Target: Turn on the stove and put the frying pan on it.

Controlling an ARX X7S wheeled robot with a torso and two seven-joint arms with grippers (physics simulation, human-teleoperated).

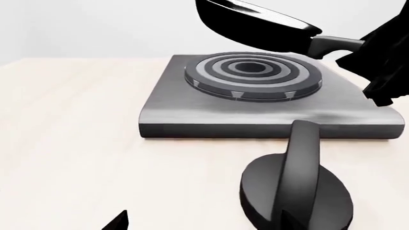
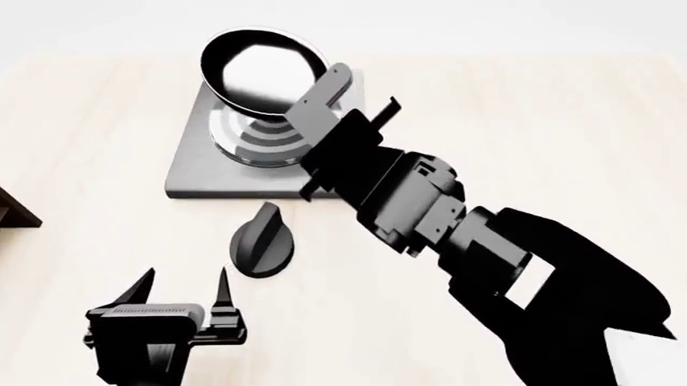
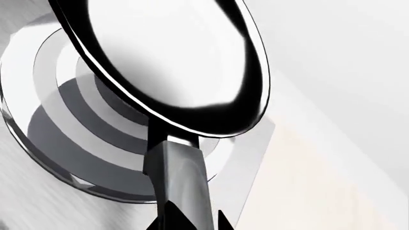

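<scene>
We count one stove [image 2: 204, 173] with one ringed burner [image 1: 253, 74]. We count one separate knob [image 2: 261, 240]. We count one pan [image 2: 263, 71] with a single handle [image 3: 182, 184]. We count two grippers: the left gripper [image 2: 183, 291] and the right gripper [image 2: 346, 104]. We note one brown box corner [image 2: 13, 211] at the head view's left edge, and one table [image 2: 558, 137].

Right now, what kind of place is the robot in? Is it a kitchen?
Probably a pretend cooking spot in a computer simulation, not a full kitchen. A stove with a ringed burner sits on a plain pale table, its knob beside it, and the right gripper holds a frying pan above it.
</scene>
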